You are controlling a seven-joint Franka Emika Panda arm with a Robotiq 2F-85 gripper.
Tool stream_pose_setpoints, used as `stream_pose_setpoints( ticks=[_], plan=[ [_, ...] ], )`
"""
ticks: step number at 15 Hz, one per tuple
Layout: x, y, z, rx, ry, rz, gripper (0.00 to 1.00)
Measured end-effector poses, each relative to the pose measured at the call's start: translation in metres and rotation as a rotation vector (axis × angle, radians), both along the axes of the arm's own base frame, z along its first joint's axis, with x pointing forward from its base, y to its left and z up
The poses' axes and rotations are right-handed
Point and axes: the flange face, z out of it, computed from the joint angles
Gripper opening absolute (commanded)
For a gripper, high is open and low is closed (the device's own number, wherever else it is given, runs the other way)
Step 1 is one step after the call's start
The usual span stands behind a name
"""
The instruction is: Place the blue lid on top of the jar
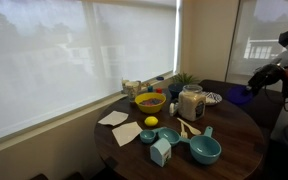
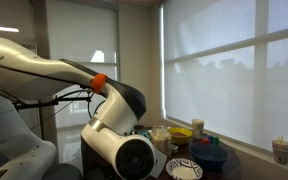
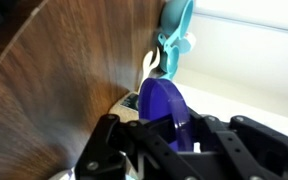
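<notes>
The hand (image 3: pixel 170 128) is clamping narrow on the blue lid (image 3: pixel 162 100). It is gripping the disc by its edge, so most of the disc is sticking out past the fingers over the brown wooden surface (image 3: pixel 74 70). In the wrist view, teal measuring cups (image 3: pixel 176 35) are lying just beyond the lid.

In an exterior view the hand (image 1: pixel 254 84) is hanging over the right side of the round surface (image 1: pixel 234 130), with the lid (image 1: pixel 238 95) showing as a dark blue patch at its tip. The jar (image 1: pixel 192 103) is standing upright well to the left of the lid, uncovered, with pale contents. A yellow bowl (image 1: pixel 150 102) is sitting left of the jar, and a lemon (image 1: pixel 151 122) is lying nearer. Teal handled cups (image 1: pixel 204 150) are sitting at the near edge.
</notes>
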Motion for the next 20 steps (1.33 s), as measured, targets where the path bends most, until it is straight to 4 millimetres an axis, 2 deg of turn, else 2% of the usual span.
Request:
stream_pose_setpoints(
  ticks=[4,7,9,13,20],
  plan=[
    [0.032,0.007,0.026,0.148,-0.125,-0.095,0.0],
    [0.063,0.021,0.047,0.265,-0.194,-0.104,0.0],
    [0.082,0.033,0.054,0.328,-0.202,-0.075,0.0],
    [0.109,0.048,0.037,0.374,-0.119,-0.021,0.0],
    [0.142,0.053,0.002,0.405,0.008,0.013,0.0]
  ],
)
